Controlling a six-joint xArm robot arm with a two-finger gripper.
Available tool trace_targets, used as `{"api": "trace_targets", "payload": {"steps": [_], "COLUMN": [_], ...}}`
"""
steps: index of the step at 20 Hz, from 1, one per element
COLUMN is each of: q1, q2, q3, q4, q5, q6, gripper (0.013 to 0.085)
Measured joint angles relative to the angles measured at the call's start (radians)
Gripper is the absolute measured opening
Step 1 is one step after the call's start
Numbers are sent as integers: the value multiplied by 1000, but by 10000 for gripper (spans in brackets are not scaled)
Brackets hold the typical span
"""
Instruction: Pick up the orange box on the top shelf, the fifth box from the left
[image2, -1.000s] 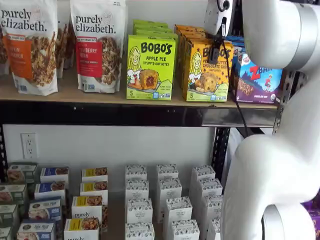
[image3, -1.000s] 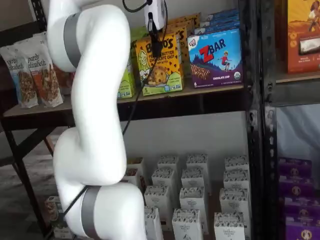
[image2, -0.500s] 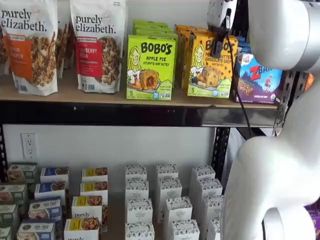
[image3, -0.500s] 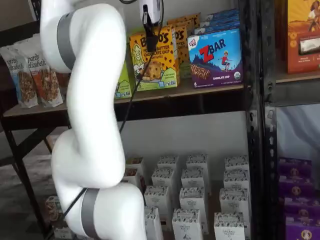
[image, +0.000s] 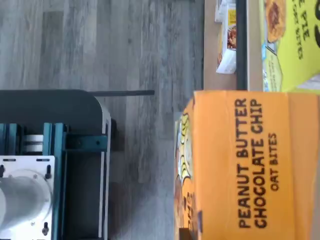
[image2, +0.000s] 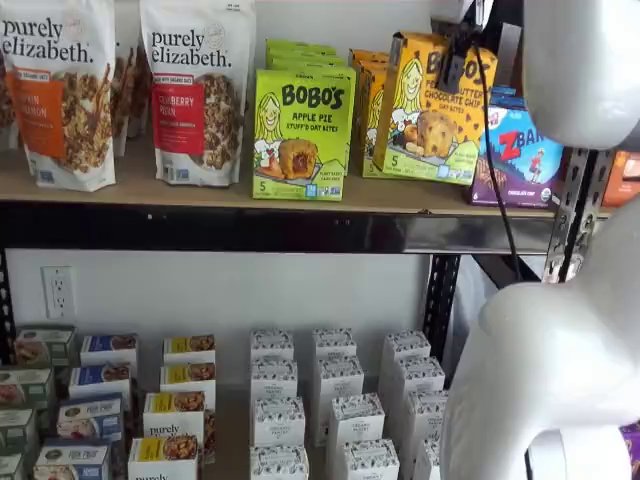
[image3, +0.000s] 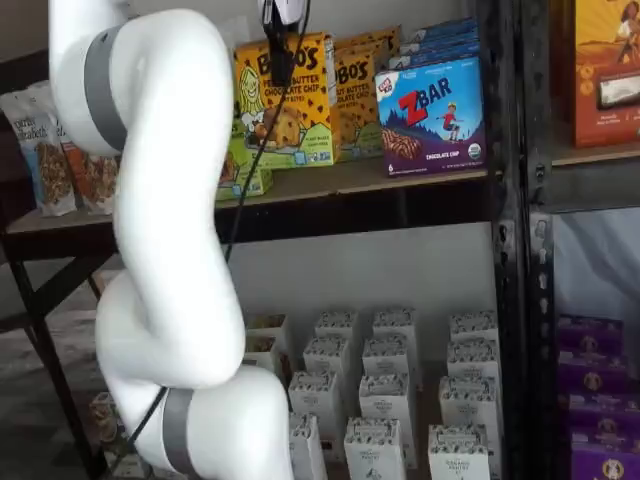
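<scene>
Since a second ago we see the orange box (image2: 435, 108) come forward and up off the top shelf (image2: 270, 192) — it stood in line with the cartons behind it, and now it hangs tilted, its bottom edge clear of the board in both shelf views. The gripper (image2: 458, 62) has risen with it; its black fingers (image3: 279, 62) are pressed together on the upper part of the box front, with a dark cable trailing down beside them.

The box is a flat-sided card carton, matte orange-yellow, with a cartoon girl, a picture of an oat bite and a light green strip along the bottom. In the wrist view its top face (image: 250, 165) fills one side, printed "Peanut Butter Chocolate Chip Oat Bites", over grey wood-grain flooring.

The shelf is a tan wooden board with a glossy black metal rail along its front. The lime-green box (image2: 302, 133) stands upright just beside the gap, and the blue box (image2: 518, 152) on the other side — neither has shifted. The granola bags (image2: 195, 88) are soft and crinkled. The arm (image3: 165, 200), smooth white with grey bands, has swung further across one shelf view.
</scene>
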Motion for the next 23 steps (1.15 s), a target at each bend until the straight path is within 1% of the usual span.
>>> {"api": "trace_targets", "payload": {"steps": [7, 11, 17, 20, 23], "q1": [-24, -37, -40, -55, -60], "q2": [-82, -125, -198, -258, -316], "q3": [-9, -17, -6, 33, 84], "q4": [34, 42, 11, 7, -12], "q5": [78, 122, 210, 244, 268], "q6": [6, 6, -5, -18, -33], "gripper": [330, 330, 330, 330, 330]}}
